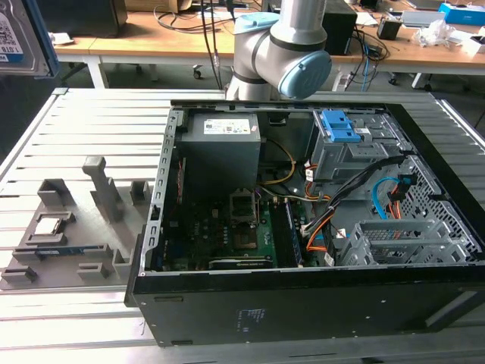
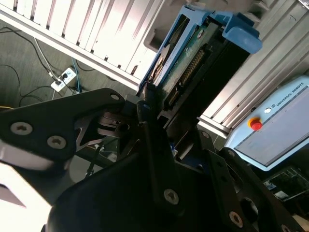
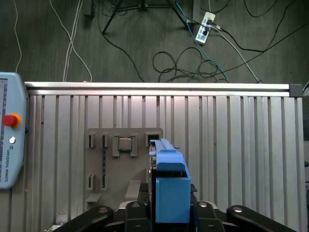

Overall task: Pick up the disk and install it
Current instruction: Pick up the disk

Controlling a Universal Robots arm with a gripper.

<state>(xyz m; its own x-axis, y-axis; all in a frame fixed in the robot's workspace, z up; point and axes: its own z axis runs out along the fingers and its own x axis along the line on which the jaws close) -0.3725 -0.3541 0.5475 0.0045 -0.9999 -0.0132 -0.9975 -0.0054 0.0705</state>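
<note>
The black two-fingered gripper (image 3: 170, 205) is clamped on the disk (image 3: 169, 183), a flat silver hard drive in a blue plastic frame. In the first wrist view, its fingers (image 3: 145, 209) press against both sides of the frame. The disk stands on edge and hangs in the air, clear of the surface below. In the second wrist view, the disk's green circuit board and connector row show between the blue rails. In the exterior view, the labelled disk (image 1: 19, 38) sits in the upper corner on the exterior view's left. The grey arm joint with a light-blue cap (image 1: 280, 53) rises behind the case.

A flat grey fixture plate (image 3: 120, 164) lies under the held disk, and a small square grey chip (image 3: 125, 143) sits in one of its holders. On the exterior view's right, a large black computer case (image 1: 303, 311) lies open on its side. Inside are a grey metal box with a white sticker (image 1: 220, 152), a green motherboard (image 1: 227, 235), a grey drive cage with blue clips (image 1: 341, 140), and orange and blue cables (image 1: 390, 193).

The case and the plate both rest on a slatted aluminium table (image 3: 231, 145). A pale blue-grey pendant with a red button (image 3: 9, 145) lies at the table's edge. Beyond the table is a dark floor with loose cables and a white power strip (image 3: 205, 26). In the exterior view, wooden desks (image 1: 151, 45) stand behind.
</note>
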